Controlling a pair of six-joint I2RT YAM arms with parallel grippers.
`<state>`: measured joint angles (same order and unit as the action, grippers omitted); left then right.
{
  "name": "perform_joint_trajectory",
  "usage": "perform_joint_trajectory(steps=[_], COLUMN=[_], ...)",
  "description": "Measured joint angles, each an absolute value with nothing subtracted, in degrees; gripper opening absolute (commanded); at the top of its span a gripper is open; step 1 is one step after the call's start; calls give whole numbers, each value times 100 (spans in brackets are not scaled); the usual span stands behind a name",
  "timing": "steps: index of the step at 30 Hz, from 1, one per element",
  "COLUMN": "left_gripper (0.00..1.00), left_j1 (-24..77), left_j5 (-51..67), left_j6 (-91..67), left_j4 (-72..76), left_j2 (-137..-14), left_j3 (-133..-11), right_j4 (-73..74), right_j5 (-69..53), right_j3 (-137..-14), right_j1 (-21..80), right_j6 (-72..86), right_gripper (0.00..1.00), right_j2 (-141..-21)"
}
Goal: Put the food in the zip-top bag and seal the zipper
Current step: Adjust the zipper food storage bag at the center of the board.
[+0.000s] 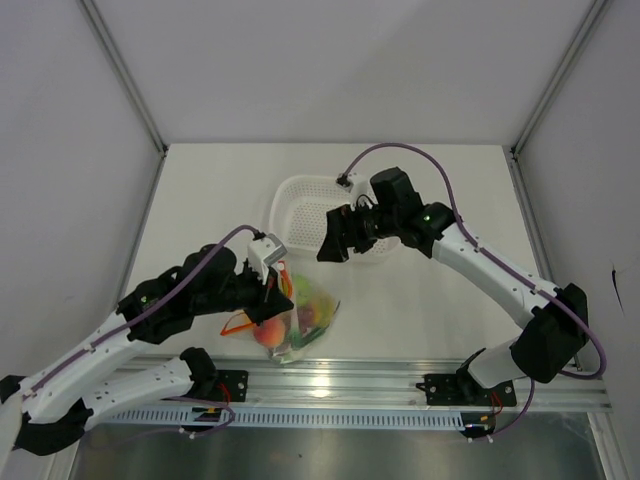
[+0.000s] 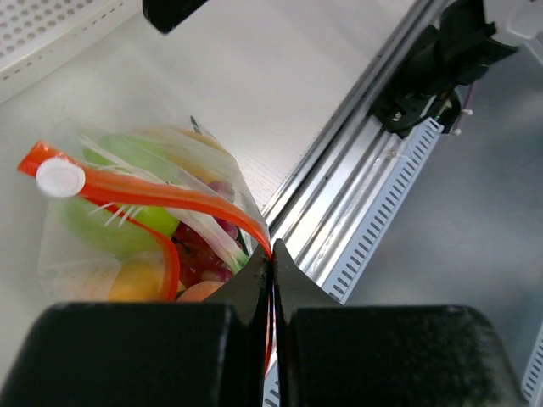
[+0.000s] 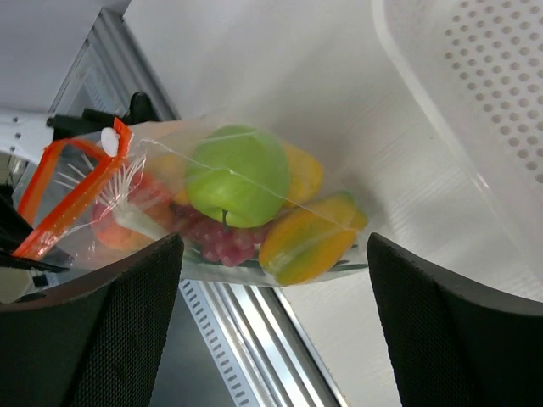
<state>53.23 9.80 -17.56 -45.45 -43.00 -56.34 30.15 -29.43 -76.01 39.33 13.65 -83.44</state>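
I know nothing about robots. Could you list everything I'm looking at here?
zip-top bag: one, clear, hanging from the left tool above the table's near part
zipper: one, red-orange, along the bag's mouth, partly gaping
green apple: one, green, inside the bag
grapes: one bunch, dark red, inside the bag beside the apple
yellow-orange fruits: several, inside the bag
basket: one, white, perforated, on the table beyond the bag
table: one, white, under everything
left tool: one, black, shut on the zipper
right tool: one, black, open, above the basket's near edge
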Motion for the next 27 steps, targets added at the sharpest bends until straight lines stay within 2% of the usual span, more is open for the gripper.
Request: perform_joint_trajectory(steps=[6, 18, 27], left_gripper=[1, 0, 1], left_j1=[5323, 5323, 5323], left_j5=[1597, 2425, 2569], left_j6=[-1492, -1317, -1304], left_j4=[-4598, -4729, -4672], left_j2=[-4034, -3769, -3741], left_j3=[-5649, -5610, -5489], right_j4=[2928, 2462, 2191], right_j5=[-3865, -5437, -5749], right_j3=[-7439, -7491, -7487], right_j1=[3994, 3994, 4042], right_j6=[792, 25, 14], right_gripper=[99, 99, 97], right_j2=[-8294, -8361, -8833])
